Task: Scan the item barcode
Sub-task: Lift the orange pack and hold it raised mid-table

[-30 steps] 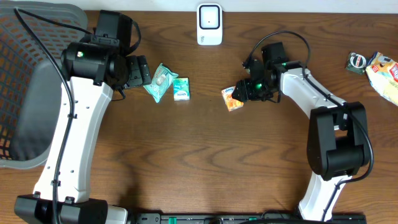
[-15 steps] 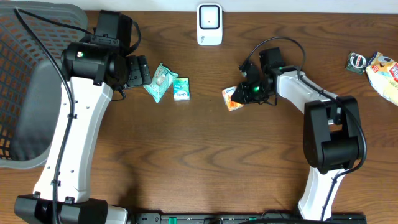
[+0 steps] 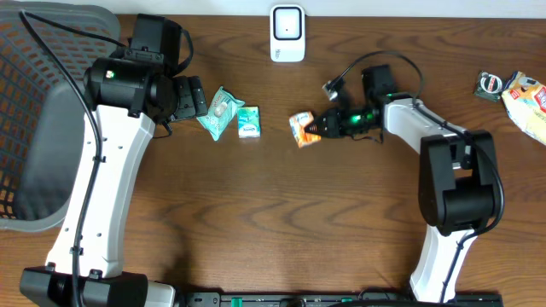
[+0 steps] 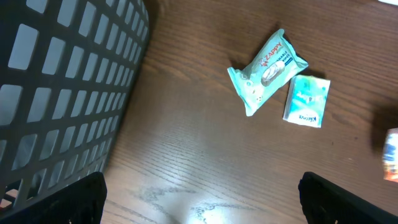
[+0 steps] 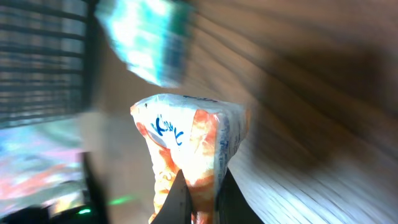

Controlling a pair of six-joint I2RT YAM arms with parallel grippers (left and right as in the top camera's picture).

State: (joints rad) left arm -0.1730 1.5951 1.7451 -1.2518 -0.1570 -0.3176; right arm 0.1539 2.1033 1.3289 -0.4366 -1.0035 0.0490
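Observation:
The item, a small orange and white packet (image 3: 301,129), is pinched by one end in my right gripper (image 3: 318,127), a little right of the table's middle. In the right wrist view the packet (image 5: 193,140) stands up between the two dark fingertips (image 5: 180,200), which are shut on it; the picture is blurred and no barcode shows. The packet also appears as a blur (image 4: 390,154) at the right edge of the left wrist view. A white scanner (image 3: 287,34) stands at the back edge. My left gripper (image 3: 189,96) hangs wide open over bare wood, its fingers (image 4: 53,202) holding nothing.
Two teal packets, a wipes pack (image 3: 219,112) and a smaller one (image 3: 248,122), lie between the arms. A dark mesh basket (image 3: 43,111) fills the left side. More snack packs (image 3: 527,101) lie at the far right edge.
My right gripper has shut on the orange packet and carried it a short way left. The left arm has not moved.

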